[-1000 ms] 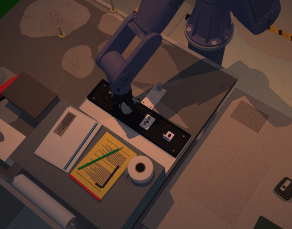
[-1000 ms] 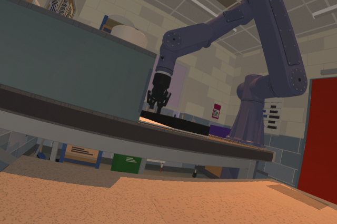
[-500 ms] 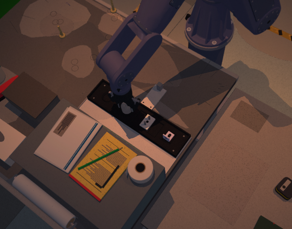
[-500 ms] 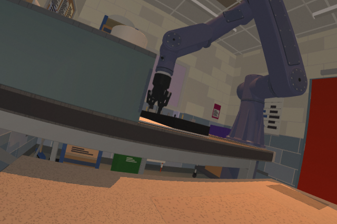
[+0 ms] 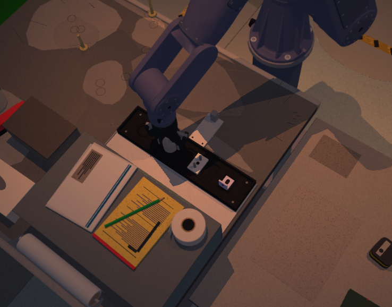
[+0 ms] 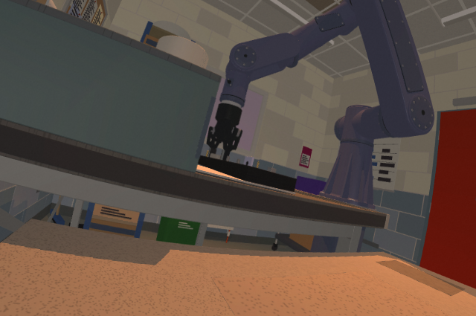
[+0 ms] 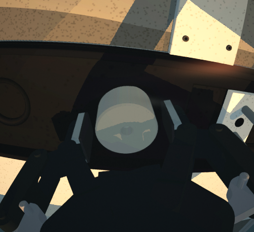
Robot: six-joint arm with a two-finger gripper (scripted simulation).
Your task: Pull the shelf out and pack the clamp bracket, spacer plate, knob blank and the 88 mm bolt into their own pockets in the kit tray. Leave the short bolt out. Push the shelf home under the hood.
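Note:
The black kit tray (image 5: 186, 158) is partly hidden by my arm and wrist at its left half. The pale round knob blank (image 7: 126, 119) sits in a tray pocket between the fingers of my gripper (image 7: 125, 123), which is open and holds nothing. The spacer plate (image 5: 198, 163) lies in the tray's middle pocket and the clamp bracket (image 5: 226, 182) stands in the right one. A round pocket (image 7: 11, 101) at the tray's left end holds nothing. I see two bolts from here.
The hood's front edge (image 5: 176, 195) runs along the tray's near side, with a notebook (image 5: 90, 185), a yellow pad and a tape roll (image 5: 188, 226) on top. A pale bracket plate (image 5: 206, 130) lies just behind the tray. The bench beyond has two upright bolts on it.

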